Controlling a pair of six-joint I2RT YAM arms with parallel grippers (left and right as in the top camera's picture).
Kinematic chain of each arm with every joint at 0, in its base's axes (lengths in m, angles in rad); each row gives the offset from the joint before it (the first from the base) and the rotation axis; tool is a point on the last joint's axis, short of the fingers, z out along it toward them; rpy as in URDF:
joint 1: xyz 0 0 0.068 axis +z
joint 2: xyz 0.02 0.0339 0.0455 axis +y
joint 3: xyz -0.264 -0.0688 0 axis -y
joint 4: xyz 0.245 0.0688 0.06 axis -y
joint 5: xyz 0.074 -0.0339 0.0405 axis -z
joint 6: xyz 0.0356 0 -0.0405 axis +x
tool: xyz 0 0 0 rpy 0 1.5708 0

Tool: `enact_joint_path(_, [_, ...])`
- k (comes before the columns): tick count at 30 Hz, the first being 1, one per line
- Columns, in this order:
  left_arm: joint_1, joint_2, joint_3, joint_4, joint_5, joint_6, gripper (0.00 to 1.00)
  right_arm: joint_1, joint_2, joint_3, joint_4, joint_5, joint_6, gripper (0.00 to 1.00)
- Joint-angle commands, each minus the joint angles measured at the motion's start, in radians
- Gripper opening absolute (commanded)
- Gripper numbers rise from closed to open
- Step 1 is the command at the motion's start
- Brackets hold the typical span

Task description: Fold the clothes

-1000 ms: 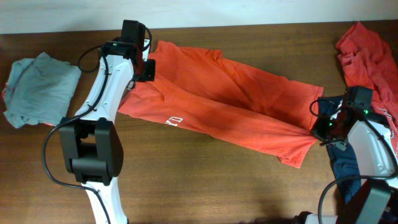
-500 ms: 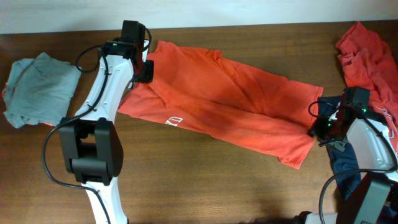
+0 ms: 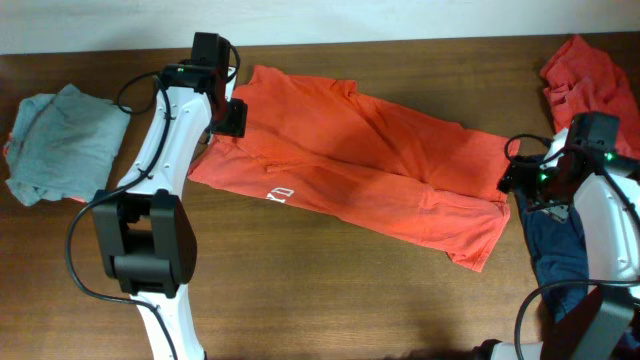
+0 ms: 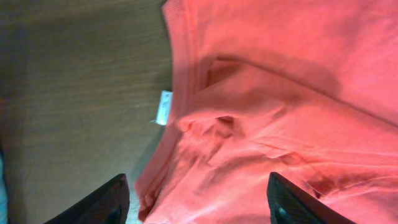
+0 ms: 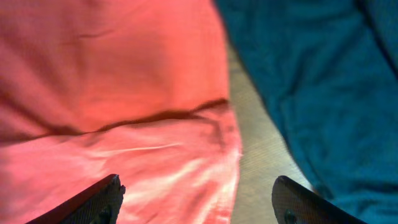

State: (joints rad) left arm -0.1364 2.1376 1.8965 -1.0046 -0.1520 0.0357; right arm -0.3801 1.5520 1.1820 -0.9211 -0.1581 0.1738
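An orange-red T-shirt (image 3: 350, 160) lies folded lengthwise across the table, white lettering (image 3: 280, 193) near its front edge. My left gripper (image 3: 226, 118) hovers open over the shirt's left end, by the collar and small white tag (image 4: 163, 107); nothing sits between its fingers (image 4: 106, 202). At the shirt's right edge my right gripper (image 3: 516, 180) is open too, its fingers (image 5: 99, 200) straddling the hem (image 5: 230, 155) without holding it. A navy garment (image 3: 556, 250) lies under the right arm. A pale grey-green garment (image 3: 62, 140) rests far left, another red garment (image 3: 590, 85) at back right.
The wooden table (image 3: 330, 300) shows bare in front of the shirt. The left arm's base (image 3: 145, 250) stands at front left. The right arm (image 3: 605, 240) covers part of the navy garment. The table's back edge (image 3: 400, 40) meets a white wall.
Both grippers went from shut to open and let go of the shirt. The right gripper has risen a little and shifted slightly toward the table's back, and the shirt's right end has settled flat.
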Motion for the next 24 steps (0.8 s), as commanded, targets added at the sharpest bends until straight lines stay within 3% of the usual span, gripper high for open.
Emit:
enact_joint_path(1, [0.002,0.051,0.016,0.031,0.067,0.08,0.68,-0.006,0.002,0.027,-0.008,-0.116,-0.07,0.81])
enact_joint_path(6, [0.002,0.113,0.016,0.078,0.124,0.161,0.65,-0.006,0.002,0.027,-0.009,-0.116,-0.089,0.81])
enact_joint_path(9, [0.002,0.136,0.016,0.219,0.132,0.214,0.65,-0.006,0.002,0.027,0.014,-0.1,-0.092,0.81])
enact_joint_path(12, [0.002,0.137,0.018,0.397,0.233,0.213,0.65,-0.006,0.002,0.027,0.065,-0.113,-0.088,0.81])
enact_joint_path(14, [0.0,0.137,0.044,0.426,0.273,0.193,0.65,-0.004,0.002,0.033,0.077,-0.123,-0.089,0.81])
enact_joint_path(19, [-0.006,0.14,0.286,0.265,0.249,0.171,0.65,0.042,0.007,0.164,0.035,-0.092,-0.092,0.81])
enact_joint_path(20, [-0.006,0.14,0.327,0.248,0.249,0.171,0.65,0.054,0.014,0.213,0.02,-0.092,-0.092,0.76])
enact_joint_path(24, [-0.006,0.152,0.408,0.249,0.305,0.171,0.67,0.068,0.06,0.348,-0.034,-0.093,-0.092,0.75])
